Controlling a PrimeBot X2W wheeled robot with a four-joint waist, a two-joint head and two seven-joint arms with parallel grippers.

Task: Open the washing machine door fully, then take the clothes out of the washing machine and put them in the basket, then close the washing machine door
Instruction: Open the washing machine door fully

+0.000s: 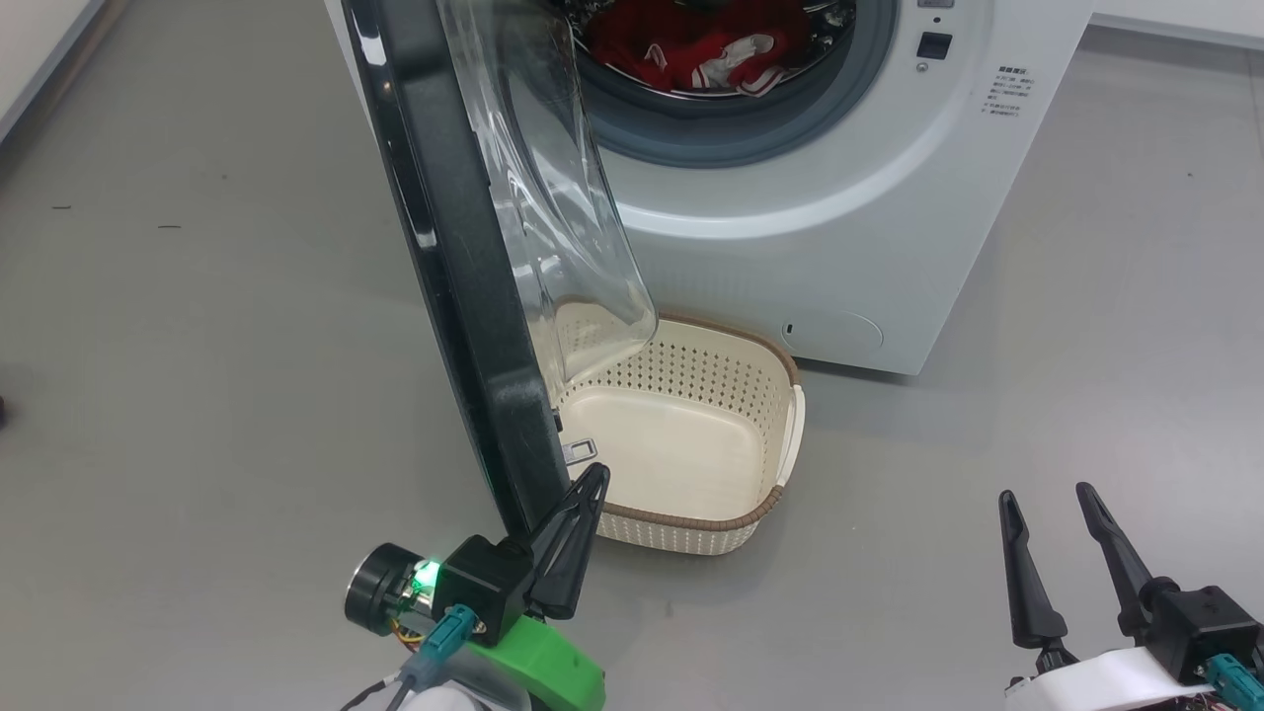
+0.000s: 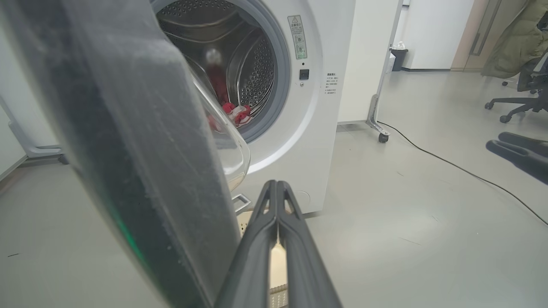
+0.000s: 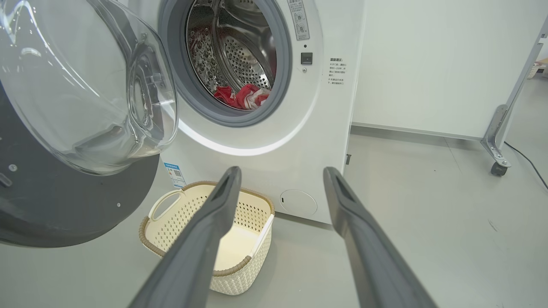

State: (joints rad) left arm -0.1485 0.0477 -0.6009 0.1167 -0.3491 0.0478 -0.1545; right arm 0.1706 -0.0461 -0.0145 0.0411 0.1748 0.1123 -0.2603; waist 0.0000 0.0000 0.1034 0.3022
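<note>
The washing machine [image 1: 790,247] stands at 12 to 1 o'clock in the head view, on a grey floor [image 1: 197,395]. The washing machine door [image 1: 459,296] is swung open and is seen nearly edge-on. Its black rim runs from 11 o'clock down to just below centre, and its clear glass bowl [image 1: 553,197] bulges toward 3 o'clock.

The clothes [image 1: 691,49], red with white trim, lie at the bottom of the steel drum [image 3: 239,55], inside the grey-rimmed opening at 12 o'clock. The basket [image 1: 681,444] sits on the floor at centre, directly in front of the machine and at 3 o'clock of the door's lower edge.

The left gripper [image 1: 595,479] is at 7 o'clock. Its two fingers are pressed together and grip nothing. The tips sit just beside the door's lower rim, below the metal latch [image 1: 581,449]; contact with the rim cannot be confirmed.

The right gripper [image 1: 1046,496] is at 5 o'clock, well apart from door, basket and machine. Its fingers are spread wide and hold nothing. In the right wrist view the basket lies at 7 o'clock, partly behind one finger.
</note>
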